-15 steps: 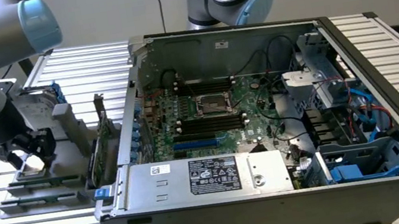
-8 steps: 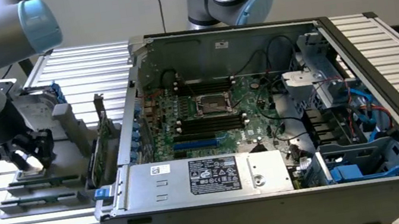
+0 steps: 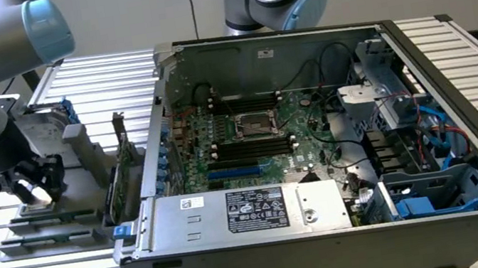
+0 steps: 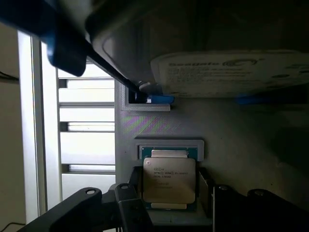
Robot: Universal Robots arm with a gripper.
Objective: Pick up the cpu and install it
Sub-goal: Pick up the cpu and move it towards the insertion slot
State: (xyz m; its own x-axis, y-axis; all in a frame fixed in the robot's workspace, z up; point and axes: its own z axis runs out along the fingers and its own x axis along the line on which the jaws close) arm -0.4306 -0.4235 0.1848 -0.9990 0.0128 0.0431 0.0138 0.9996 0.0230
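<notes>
Listing at the exterior view's left: gripper (image 3: 33,186), low over the grey tray (image 3: 55,231), fingers (image 4: 135,191) narrowed against two sides of the cpu (image 4: 169,180), which lies flat in its recess. Our wrist view adds a Seagate hard drive (image 4: 231,72) just beyond it. Our exterior view adds the open computer case (image 3: 465,105) and its motherboard socket (image 3: 255,124), well apart.

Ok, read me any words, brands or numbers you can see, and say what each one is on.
"Seagate": on the hard drive, on its white label.
cpu: several printed lines on its metal top, too blurred to read.
power supply label: print too small to read.
</notes>
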